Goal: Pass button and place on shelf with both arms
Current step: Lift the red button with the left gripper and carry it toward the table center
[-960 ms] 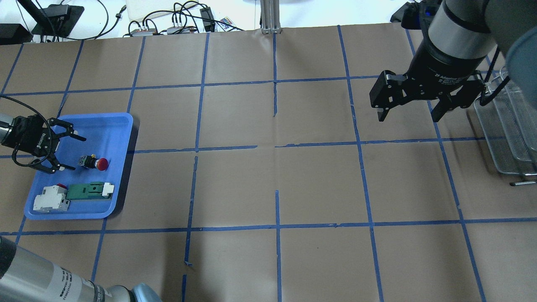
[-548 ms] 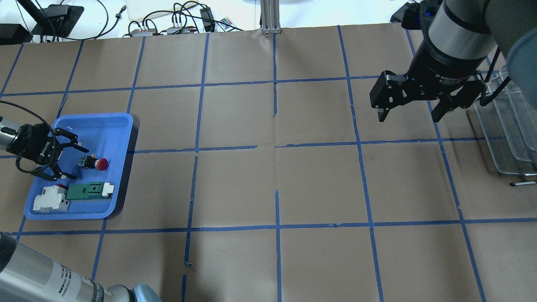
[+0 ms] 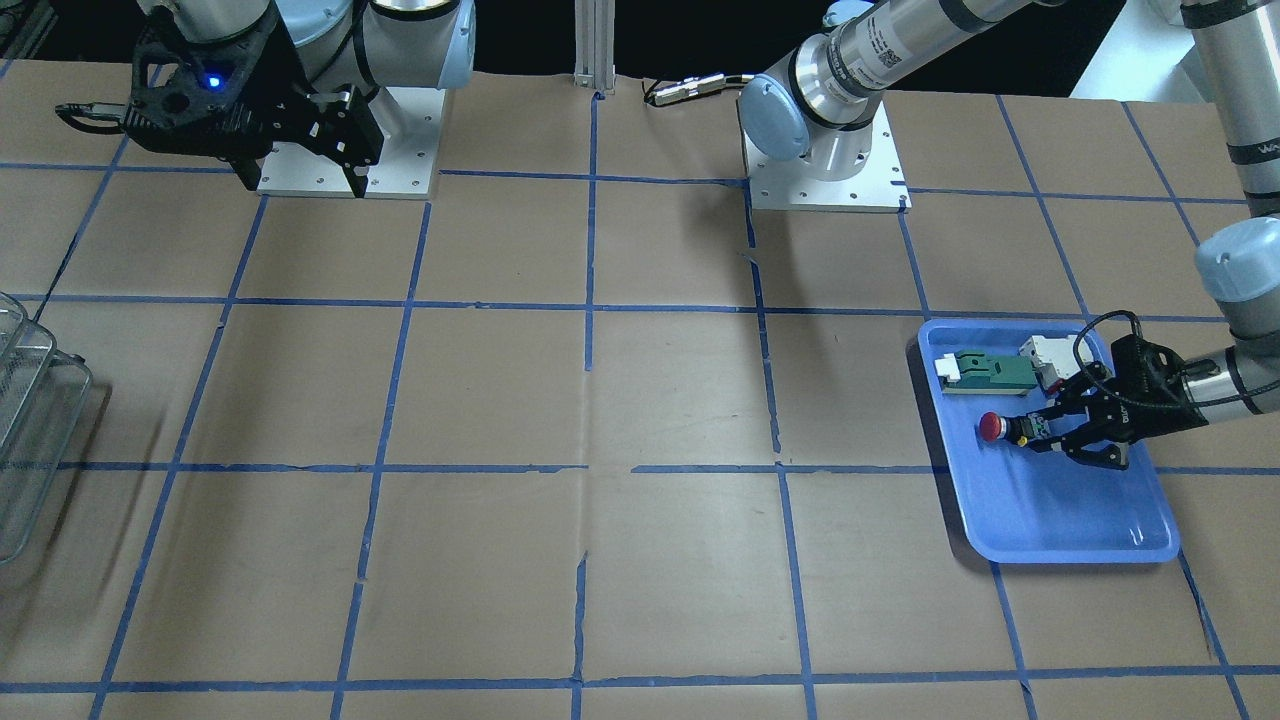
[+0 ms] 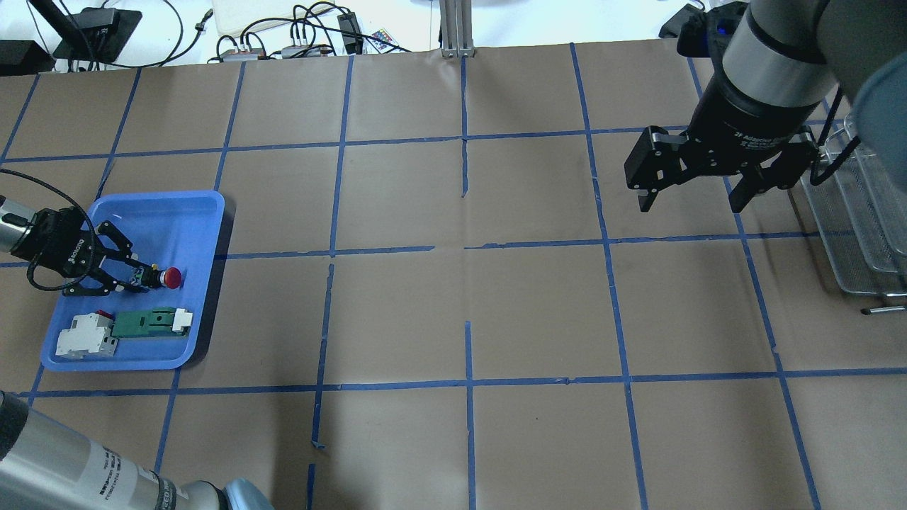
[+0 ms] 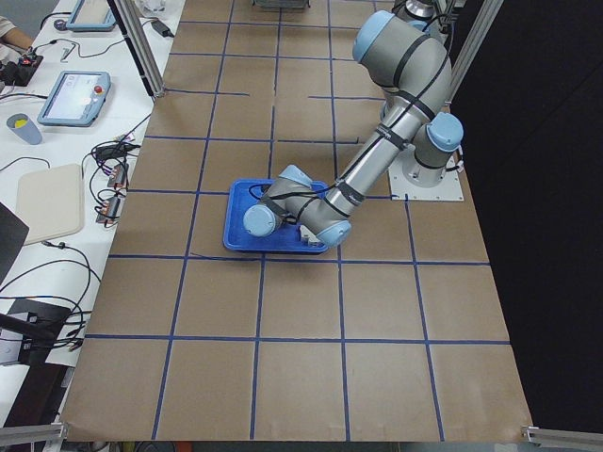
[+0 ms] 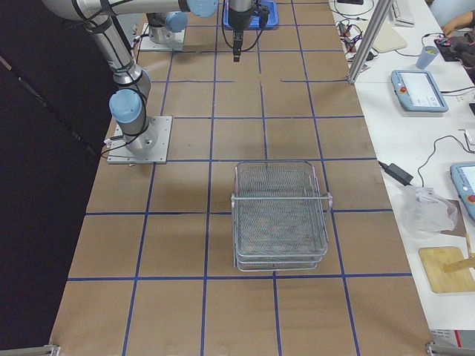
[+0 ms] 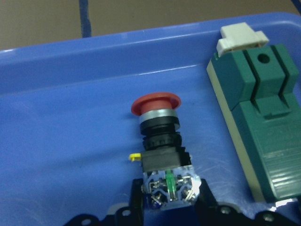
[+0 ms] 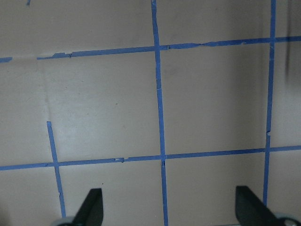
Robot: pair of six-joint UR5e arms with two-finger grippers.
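Observation:
The button [image 4: 164, 278], with a red cap and a black body, lies on its side in the blue tray [image 4: 205, 212]. It also shows in the front view [image 3: 1005, 429] and the left wrist view [image 7: 159, 136]. My left gripper [image 4: 138, 279] is low in the tray, its fingers shut on the button's greenish terminal end; it also shows in the front view [image 3: 1047, 432] and the left wrist view [image 7: 169, 206]. My right gripper [image 4: 691, 204] hangs open and empty above the table at the far right, next to the wire shelf [image 4: 854, 227]. The shelf also shows in the right view [image 6: 280, 215].
A green-and-white block [image 4: 149, 322] and a white-and-red block [image 4: 85, 336] lie in the tray beside the button, close to my left fingers. Brown paper with a blue tape grid covers the table. Cables and boxes [image 4: 297, 39] lie beyond the far edge.
My left gripper has moved right to the button and its fingers have closed on the terminal end. The right gripper has barely shifted and is still open.

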